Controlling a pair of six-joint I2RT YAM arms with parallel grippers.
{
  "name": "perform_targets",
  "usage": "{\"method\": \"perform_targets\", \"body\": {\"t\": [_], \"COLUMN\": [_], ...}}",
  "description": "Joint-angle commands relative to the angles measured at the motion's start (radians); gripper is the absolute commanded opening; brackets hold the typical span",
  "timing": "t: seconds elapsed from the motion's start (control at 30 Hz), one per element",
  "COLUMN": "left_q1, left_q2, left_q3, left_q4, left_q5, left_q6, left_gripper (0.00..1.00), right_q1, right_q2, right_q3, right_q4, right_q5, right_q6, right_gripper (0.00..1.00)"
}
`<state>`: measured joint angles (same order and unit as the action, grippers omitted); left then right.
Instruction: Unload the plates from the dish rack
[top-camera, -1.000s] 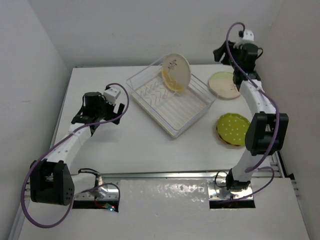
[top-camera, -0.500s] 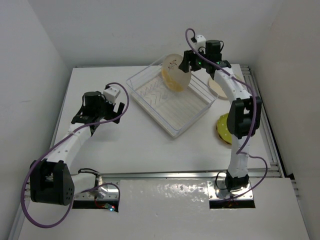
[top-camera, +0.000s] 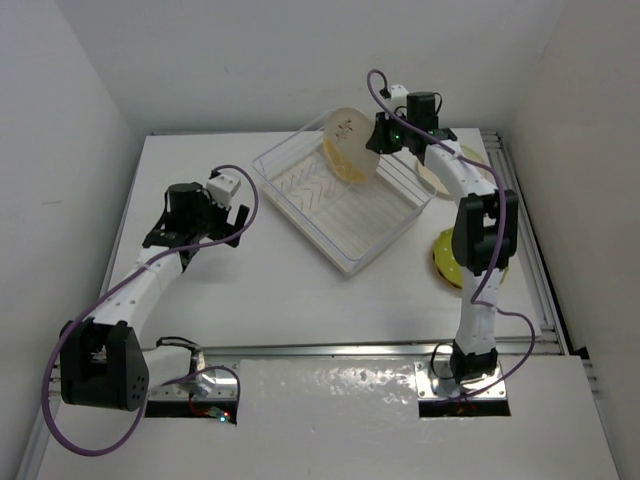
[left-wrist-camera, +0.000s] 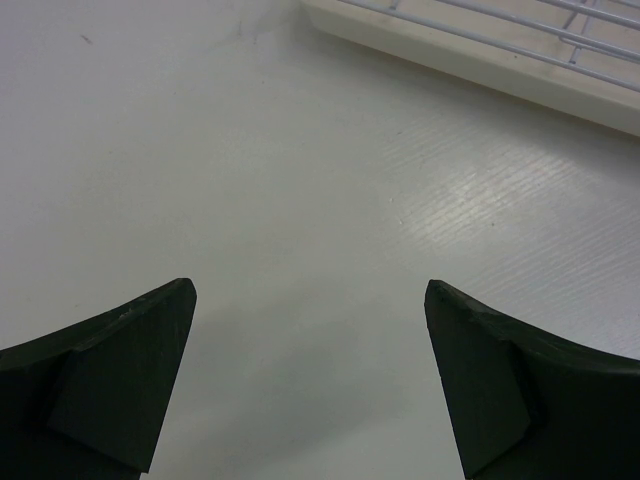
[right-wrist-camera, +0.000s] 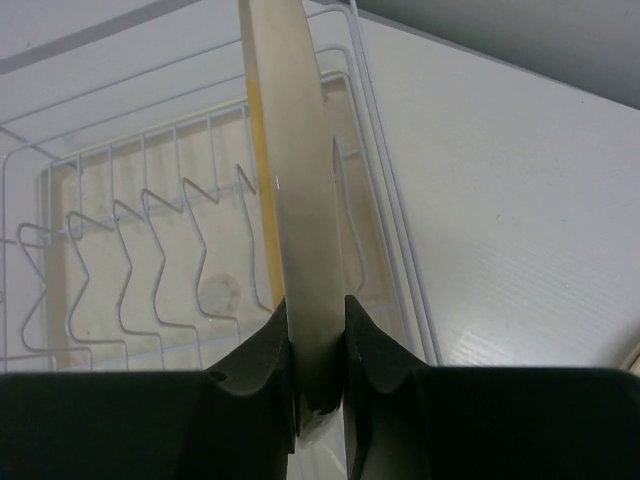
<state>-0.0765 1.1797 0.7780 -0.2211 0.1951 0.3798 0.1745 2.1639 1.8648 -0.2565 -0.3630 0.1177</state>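
Observation:
The white dish rack (top-camera: 350, 215) sits mid-table, set at an angle. One plate stands on edge at its far corner. The plate (top-camera: 346, 132) (right-wrist-camera: 292, 180) is beige, with orange-yellow along one side. My right gripper (top-camera: 373, 135) (right-wrist-camera: 318, 345) is shut on the beige plate's right rim, one finger on each face. A pale cream plate (top-camera: 432, 180) and a yellow-green dotted plate (top-camera: 445, 262) lie flat on the table to the right, partly behind my right arm. My left gripper (top-camera: 232, 225) (left-wrist-camera: 308, 295) hangs open over bare table left of the rack.
The rack's thin wire rim and zigzag plate slots (right-wrist-camera: 150, 230) run close beside the held plate. A corner of the rack (left-wrist-camera: 480, 45) shows at the top of the left wrist view. White walls stand close behind and on both sides of the table.
My right arm swung from above the pale cream plate over to the rack's far corner and shut on the beige plate's rim. The left arm has not moved.

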Motion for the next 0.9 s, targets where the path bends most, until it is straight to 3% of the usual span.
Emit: {"method": "perform_targets", "body": {"t": [0.0, 0.17, 0.57, 0.67, 0.87], "left_q1": [0.007, 0.009, 0.007, 0.007, 0.007], "left_q2": [-0.015, -0.018, -0.023, -0.026, -0.043], "left_q3": [0.027, 0.023, 0.007, 0.003, -0.019], "left_q4": [0.034, 0.035, 0.051, 0.054, 0.055], "left_q5": [0.012, 0.012, 0.013, 0.013, 0.009], "left_q6": [-0.002, -0.001, -0.002, -0.004, -0.012], "left_gripper": [0.97, 0.97, 0.97, 0.97, 0.97], "right_q1": [0.019, 0.019, 0.013, -0.029, -0.208], "right_q2": [-0.044, -0.124, -0.363, -0.412, -0.492], "right_q3": [-0.015, -0.064, -0.234, -0.285, -0.504], "right_q4": [0.086, 0.213, 0.716, 0.833, 1.04], "right_q5": [-0.008, 0.012, 0.147, 0.203, 0.37], "right_q6": [0.008, 0.077, 0.332, 0.437, 0.816], "right_gripper": [0.0, 0.0, 0.0, 0.0, 0.0]}}
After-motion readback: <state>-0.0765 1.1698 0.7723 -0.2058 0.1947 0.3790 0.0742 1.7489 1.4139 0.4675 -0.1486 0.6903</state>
